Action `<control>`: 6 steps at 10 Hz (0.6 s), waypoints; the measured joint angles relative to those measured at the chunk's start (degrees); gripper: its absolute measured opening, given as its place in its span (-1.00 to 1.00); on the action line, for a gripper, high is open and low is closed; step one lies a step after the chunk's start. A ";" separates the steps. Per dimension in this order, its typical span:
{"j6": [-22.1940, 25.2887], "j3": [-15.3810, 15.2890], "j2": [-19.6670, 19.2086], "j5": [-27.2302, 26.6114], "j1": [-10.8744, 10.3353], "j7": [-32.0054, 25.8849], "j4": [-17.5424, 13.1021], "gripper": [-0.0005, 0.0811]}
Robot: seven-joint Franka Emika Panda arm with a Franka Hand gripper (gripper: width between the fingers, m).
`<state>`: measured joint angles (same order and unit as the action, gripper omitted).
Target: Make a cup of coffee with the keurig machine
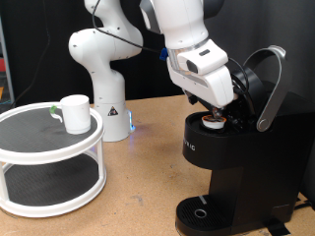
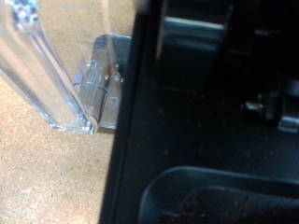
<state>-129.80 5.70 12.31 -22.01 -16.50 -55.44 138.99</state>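
Gripper [image 1: 219,110] over the open pod chamber of the keurig machine [image 1: 236,167], cup [image 1: 75,113] well apart.

You have the hand directly above the brewer's chamber, where 1 small pod [image 1: 214,121] with a brown top sits, lid [image 1: 264,84] tilted up behind it. Whether the fingers are apart or together, you cannot tell. The cup stands on the white 2-tier stand [image 1: 49,157], away toward the exterior view's left, not under the spout.

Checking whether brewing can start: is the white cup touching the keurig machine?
Apart. The exterior view shows the cup on the round white stand, with bare table between it and the keurig machine.
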 joint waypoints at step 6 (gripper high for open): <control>-0.45 0.32 0.10 -0.08 0.86 1.21 0.57 0.97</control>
<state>-130.25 6.03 12.41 -22.09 -15.64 -54.24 139.56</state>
